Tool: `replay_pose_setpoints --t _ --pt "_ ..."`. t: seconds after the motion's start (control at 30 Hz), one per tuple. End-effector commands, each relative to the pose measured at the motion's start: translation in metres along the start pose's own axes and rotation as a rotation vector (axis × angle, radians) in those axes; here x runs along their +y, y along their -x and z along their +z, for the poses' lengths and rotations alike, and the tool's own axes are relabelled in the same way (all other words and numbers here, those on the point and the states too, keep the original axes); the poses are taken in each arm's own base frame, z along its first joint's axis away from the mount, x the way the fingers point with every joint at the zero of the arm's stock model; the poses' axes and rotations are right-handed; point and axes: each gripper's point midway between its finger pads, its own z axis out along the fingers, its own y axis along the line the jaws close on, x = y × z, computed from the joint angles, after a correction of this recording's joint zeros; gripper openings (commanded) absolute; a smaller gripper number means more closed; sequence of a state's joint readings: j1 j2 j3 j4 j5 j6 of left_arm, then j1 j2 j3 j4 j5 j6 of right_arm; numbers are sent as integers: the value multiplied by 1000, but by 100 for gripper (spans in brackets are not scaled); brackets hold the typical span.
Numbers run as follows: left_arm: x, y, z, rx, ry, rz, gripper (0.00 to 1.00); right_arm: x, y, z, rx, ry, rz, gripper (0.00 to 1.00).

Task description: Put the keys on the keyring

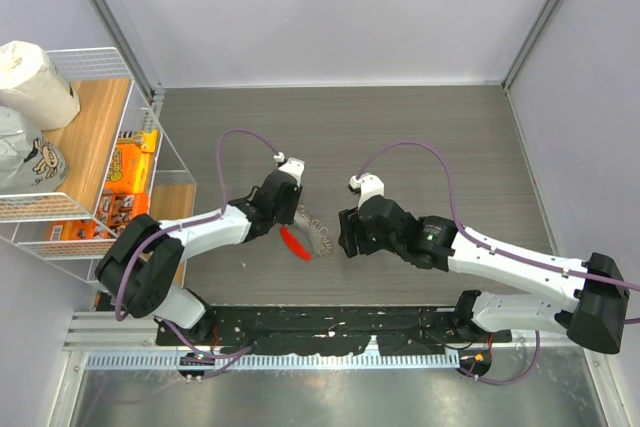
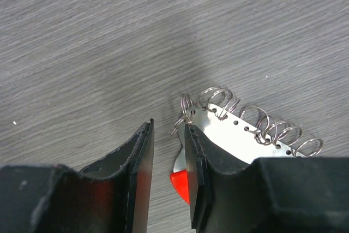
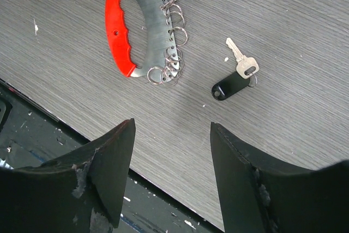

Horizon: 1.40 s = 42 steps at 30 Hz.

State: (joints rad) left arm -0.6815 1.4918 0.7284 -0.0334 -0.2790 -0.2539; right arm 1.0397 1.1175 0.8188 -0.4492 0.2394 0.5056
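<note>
Right wrist view shows the keys (image 3: 240, 72) lying flat on the table (image 3: 305, 20), near the keyring (image 3: 148, 23) but apart from it, below the wide-spread, empty right gripper (image 3: 172, 129). The key looks light, stiff and slick, so its thicker black tag seems the best hold. The left gripper (image 2: 169, 135) sits nearly closed at the keyring's red end; whether it pinches is unclear

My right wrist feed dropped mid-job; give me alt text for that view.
A small silver key with a black tag lies on the grey woodgrain table, just beyond the right end effector, whose fingers are spread open and empty. Further left lies the keyring, a red-handled metal plate edged with wire rings.
</note>
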Motion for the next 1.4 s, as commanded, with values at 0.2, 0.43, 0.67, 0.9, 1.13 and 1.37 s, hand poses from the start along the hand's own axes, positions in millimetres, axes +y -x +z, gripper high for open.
replay_pose_setpoints --t 0.2,0.43,0.67,0.9,1.13,1.37 --pt "4 19 5 -65 -13 18 36 1 6 1 -21 -1 -4 63" --pt "2 10 7 -38 -29 30 40 2 3 4 -9 -2 -8 63" --pt "4 7 9 -27 -28 38 38 5 3 8 -1 4 -6 63" --pt "4 4 13 -10 -26 45 30 3 1 8 2 0 -9 63" --pt "3 3 16 -3 -34 46 24 2 0 9 4 -6 -11 63" --pt "0 1 19 1 -53 44 15 2 0 9 2 -6 -16 63"
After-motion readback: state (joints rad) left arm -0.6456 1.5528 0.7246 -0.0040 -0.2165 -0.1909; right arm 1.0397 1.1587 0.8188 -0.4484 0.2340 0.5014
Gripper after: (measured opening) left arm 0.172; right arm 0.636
